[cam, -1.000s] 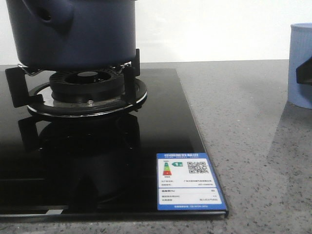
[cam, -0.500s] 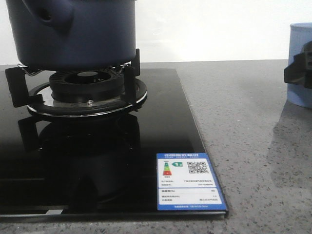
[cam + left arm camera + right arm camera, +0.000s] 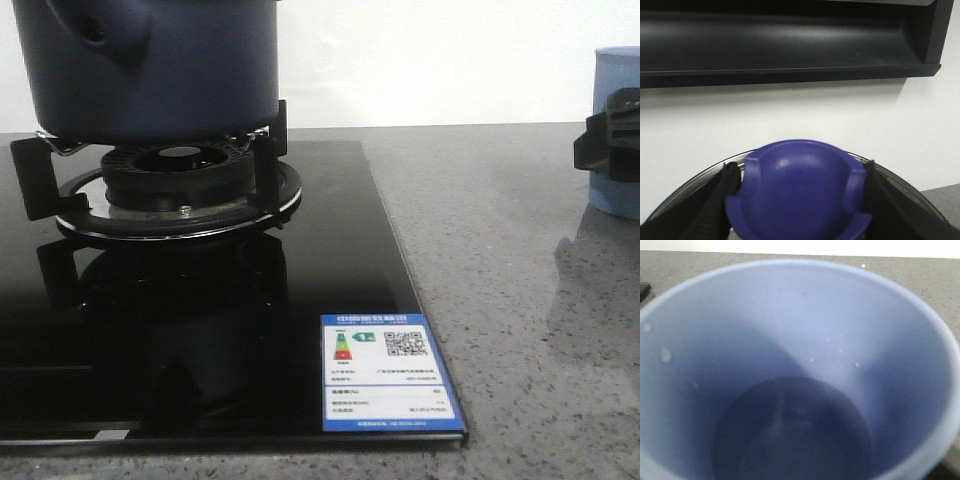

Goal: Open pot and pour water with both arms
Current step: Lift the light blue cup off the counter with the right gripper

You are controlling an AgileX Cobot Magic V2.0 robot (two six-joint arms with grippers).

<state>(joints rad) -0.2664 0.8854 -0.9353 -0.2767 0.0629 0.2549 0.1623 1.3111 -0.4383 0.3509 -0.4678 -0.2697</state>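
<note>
Left jaws are gripping the round blue knob of the lid, one finger pressing each side. Whether my right jaws are wide or narrow I cannot tell; only a black piece of the right gripper is showing against the light blue cup, which is holding water. Navy pot is sitting on the burner grate, well apart from the cup.
</note>
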